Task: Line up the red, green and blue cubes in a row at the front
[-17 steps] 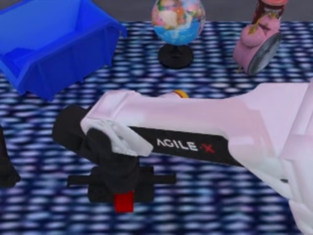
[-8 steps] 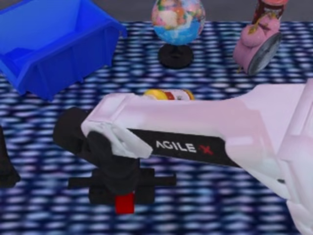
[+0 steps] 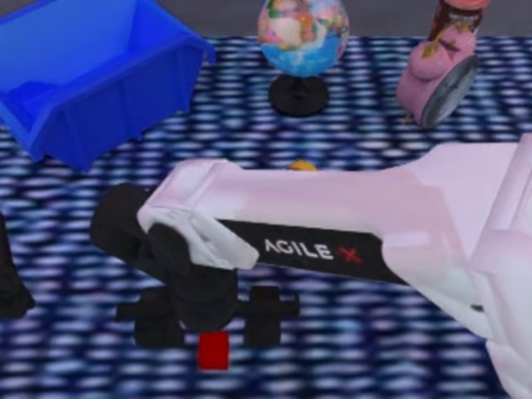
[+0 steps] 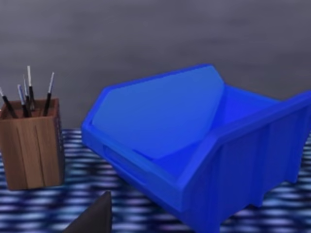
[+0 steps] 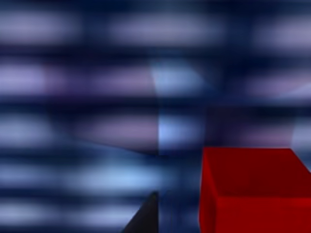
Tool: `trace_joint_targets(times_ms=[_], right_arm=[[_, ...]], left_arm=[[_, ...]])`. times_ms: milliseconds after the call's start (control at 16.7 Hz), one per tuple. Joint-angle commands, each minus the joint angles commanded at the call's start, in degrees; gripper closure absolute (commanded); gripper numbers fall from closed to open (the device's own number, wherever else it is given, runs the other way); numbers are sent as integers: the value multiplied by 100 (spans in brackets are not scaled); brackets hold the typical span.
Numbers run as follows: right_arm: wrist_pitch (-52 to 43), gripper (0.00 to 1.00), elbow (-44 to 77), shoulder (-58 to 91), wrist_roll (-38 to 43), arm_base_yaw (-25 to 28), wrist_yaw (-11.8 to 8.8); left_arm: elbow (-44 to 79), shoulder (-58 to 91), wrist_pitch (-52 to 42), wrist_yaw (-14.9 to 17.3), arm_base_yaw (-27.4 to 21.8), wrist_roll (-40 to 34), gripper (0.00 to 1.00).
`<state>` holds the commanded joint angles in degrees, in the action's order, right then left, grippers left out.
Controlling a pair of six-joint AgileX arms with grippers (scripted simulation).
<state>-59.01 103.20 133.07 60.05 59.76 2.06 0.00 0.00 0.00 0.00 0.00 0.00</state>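
The red cube (image 3: 213,351) rests on the patterned table near the front, left of centre. My right gripper (image 3: 211,319) hangs just over it, open, with one black finger (image 3: 158,322) on each side and a clear gap to the cube. In the right wrist view the red cube (image 5: 252,189) sits close beside one dark fingertip (image 5: 148,216). The green and blue cubes are out of view. My left gripper (image 3: 8,287) is parked at the table's left edge; one of its fingertips (image 4: 97,216) shows in the left wrist view with nothing beside it.
A large blue bin (image 3: 83,71) stands at the back left, a globe (image 3: 301,41) at the back centre and a pink object (image 3: 436,75) at the back right. A yellow item (image 3: 301,165) peeks from behind my right arm. A wooden pen holder (image 4: 31,143) stands by the bin.
My right gripper's fingers have spread apart and let go of the red cube, which now sits on the table. The yellow item behind the arm shows less.
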Motion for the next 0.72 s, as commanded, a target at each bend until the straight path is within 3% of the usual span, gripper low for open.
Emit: trace_joint_targets(times_ms=[720], right_arm=[[-235, 0, 222, -48, -2, 25, 2]], left_arm=[[0, 0, 0, 0, 0, 0, 0]])
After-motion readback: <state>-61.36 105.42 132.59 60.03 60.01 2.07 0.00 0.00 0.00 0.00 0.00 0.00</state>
